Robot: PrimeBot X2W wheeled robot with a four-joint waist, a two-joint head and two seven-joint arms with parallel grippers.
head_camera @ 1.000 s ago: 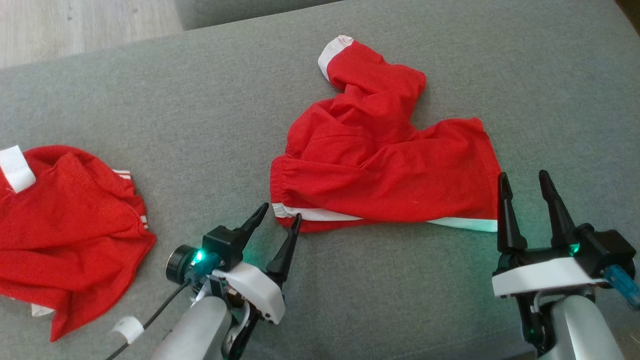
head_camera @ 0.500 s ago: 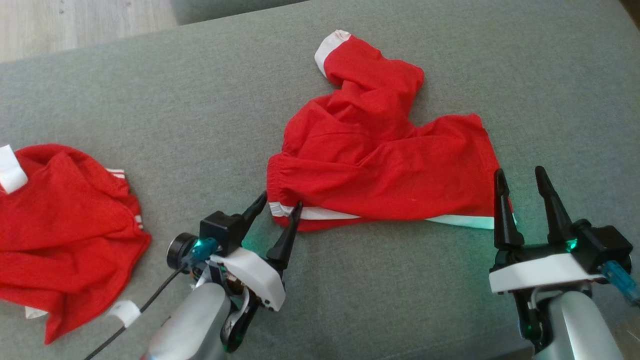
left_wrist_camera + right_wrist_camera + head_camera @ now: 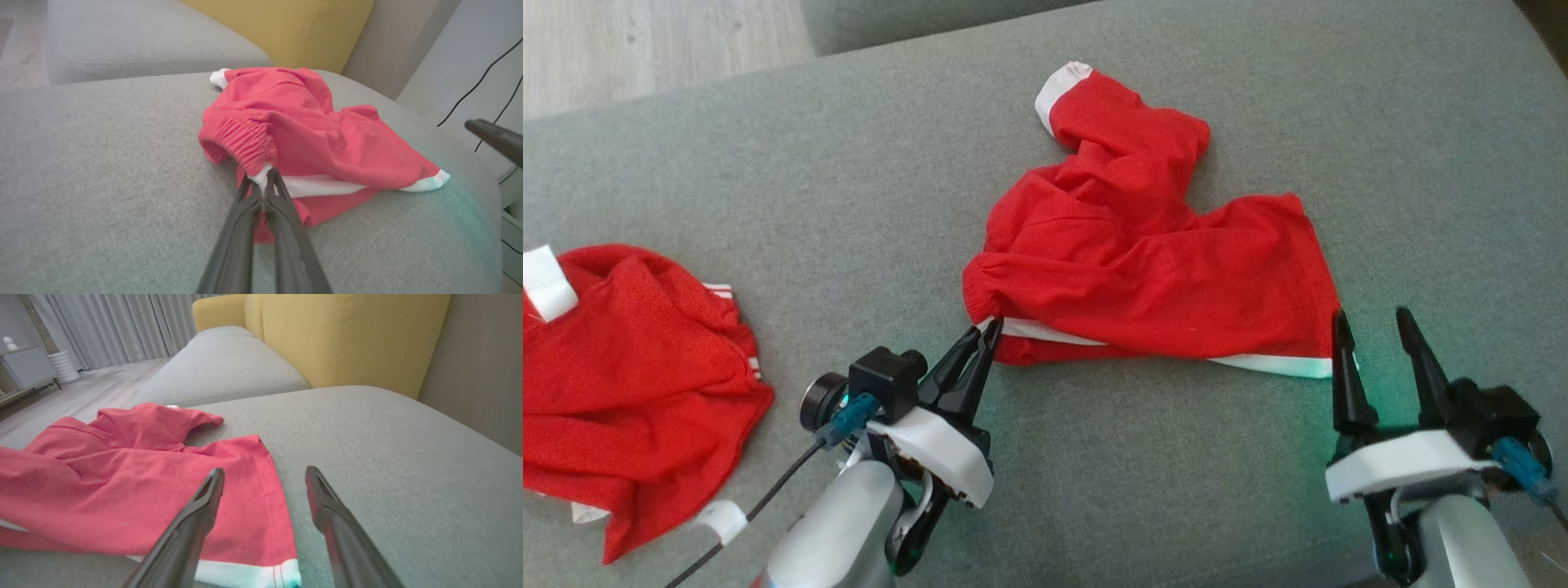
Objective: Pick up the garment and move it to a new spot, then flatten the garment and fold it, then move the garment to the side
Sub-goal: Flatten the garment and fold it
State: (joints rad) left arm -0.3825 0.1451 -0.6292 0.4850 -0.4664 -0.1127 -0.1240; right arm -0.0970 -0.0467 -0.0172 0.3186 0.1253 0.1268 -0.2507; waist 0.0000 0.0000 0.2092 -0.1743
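grey sofa [image 3: 768, 204] | 2nd red garment [image 3: 629, 384] L | yellow backrest [image 3: 347, 335]

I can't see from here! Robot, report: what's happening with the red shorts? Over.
Left gripper, jaws shut on a corner of the red shorts. Right gripper, jaws open at the other corner. Other red garment off left, not in the way.

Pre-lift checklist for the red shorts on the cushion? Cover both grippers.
1. Left gripper shut on the white-trimmed corner of the shorts: ok.
2. Layers caught in that pinch: cannot tell.
3. Right gripper gripping the other near corner: not ok, jaws open at the hem.
4. Shorts lying flat: not ok, far leg bunched.
5. Second red garment apart from the shorts: ok, grey cushion between them.
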